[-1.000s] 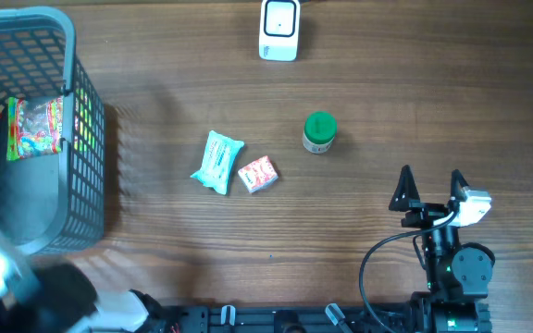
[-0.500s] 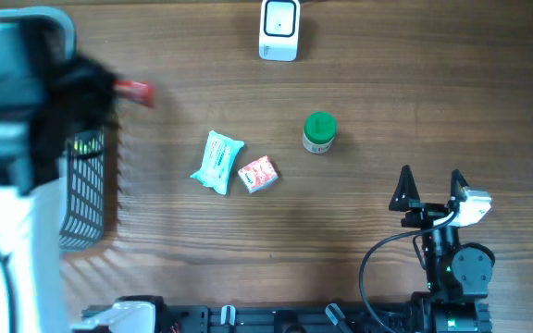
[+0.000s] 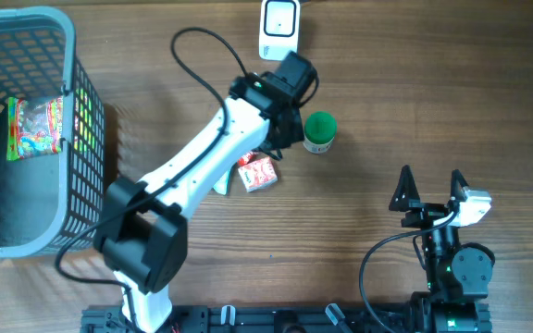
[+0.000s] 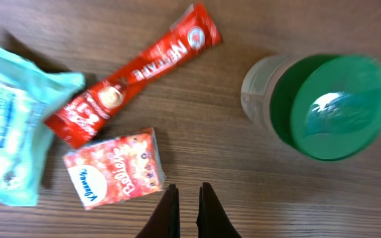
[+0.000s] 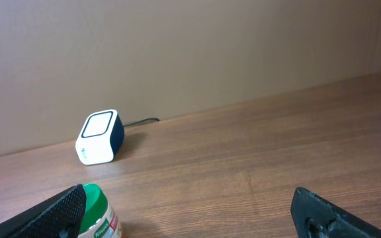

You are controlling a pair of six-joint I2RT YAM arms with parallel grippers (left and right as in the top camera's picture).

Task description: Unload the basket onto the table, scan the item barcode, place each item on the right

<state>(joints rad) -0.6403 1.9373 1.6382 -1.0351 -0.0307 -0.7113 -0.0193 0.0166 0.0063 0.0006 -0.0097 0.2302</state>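
Observation:
The white barcode scanner (image 3: 278, 28) stands at the back edge of the table, and it also shows in the right wrist view (image 5: 100, 137). A red stick sachet (image 4: 137, 73), a pink box (image 4: 118, 168) and a teal pack (image 4: 5, 132) lie together on the wood. A green-lidded jar (image 3: 319, 132) stands to their right. My left gripper (image 4: 187, 211) hovers over these items, shut with nothing between its fingers. In the overhead view the left arm covers the sachet and most of the teal pack. My right gripper (image 3: 430, 190) rests open at the front right, apart from everything.
A grey mesh basket (image 3: 86, 139) fills the left side and holds a colourful sweets bag (image 3: 35, 128). The left arm lies diagonally across the middle of the table. A black cable (image 3: 202, 51) loops near the scanner.
The left arm swung from the basket to the table's middle, stopping above the items beside the jar. The red sachet seen near its gripper earlier now lies on the wood. The right arm stayed still.

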